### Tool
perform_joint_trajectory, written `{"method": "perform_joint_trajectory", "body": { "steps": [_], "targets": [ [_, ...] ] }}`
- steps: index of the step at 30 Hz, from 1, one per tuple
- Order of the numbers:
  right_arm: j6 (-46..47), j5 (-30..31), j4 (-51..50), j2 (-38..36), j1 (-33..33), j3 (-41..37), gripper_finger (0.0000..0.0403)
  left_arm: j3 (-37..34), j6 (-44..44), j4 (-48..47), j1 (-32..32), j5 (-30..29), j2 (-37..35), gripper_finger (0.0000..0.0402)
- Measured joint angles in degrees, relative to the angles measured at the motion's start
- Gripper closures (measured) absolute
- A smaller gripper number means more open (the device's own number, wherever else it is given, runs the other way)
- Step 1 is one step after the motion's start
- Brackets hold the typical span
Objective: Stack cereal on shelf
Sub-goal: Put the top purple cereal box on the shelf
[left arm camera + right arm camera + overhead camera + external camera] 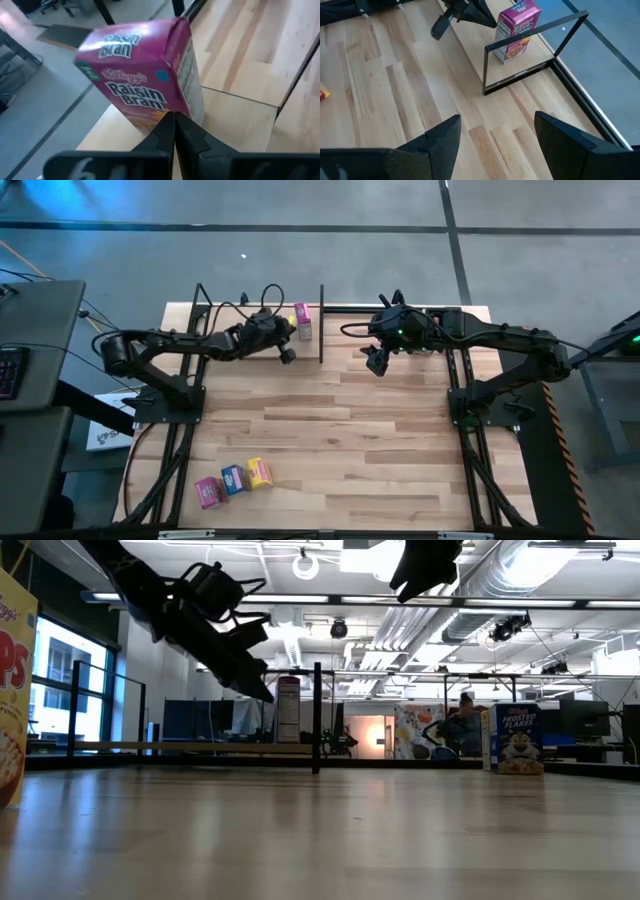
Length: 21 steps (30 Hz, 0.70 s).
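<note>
A magenta-pink Raisin Bran box (303,321) stands upright on its bottom on the pale shelf board (311,348) at the table's far edge, near the shelf's black end frame (535,50). It also shows in the left wrist view (142,70) and the right wrist view (517,30). My left gripper (174,131) is shut, its tips beside the box's upper part. My right gripper (495,145) is open and hovers over the table right of the shelf (377,360), touching nothing. Pink (208,491), blue (233,479) and yellow (259,472) boxes stand at the near left. My left gripper's shut fingertips (170,120) stand level with the upper part of the pink box, coming slanting down from the table's left. The fingers themselves hide the spot, so I cannot tell whether they touch it. The box stands upright on the shelf board.
The shelf's thin black rods and posts (322,325) rise around the board. In the low view a large yellow box (15,690) stands close at the left and a blue Frosted Flakes box (515,740) stands far right. Bare striped tabletop (340,440) lies between the arms.
</note>
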Motion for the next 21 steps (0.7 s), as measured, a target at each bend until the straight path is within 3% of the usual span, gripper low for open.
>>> {"method": "perform_joint_trajectory", "body": {
  "steps": [6,21],
  "targets": [
    [0.06,0.0,0.05,0.0,0.0,0.0,0.0162,0.0,-0.2,1.36,0.35,2.76,0.27,0.0401],
    [0.01,0.03,2.85,0.0,0.0,0.0,0.0162,0.0,-0.43,2.34,0.35,1.98,0.27,0.0401]
  ]
}}
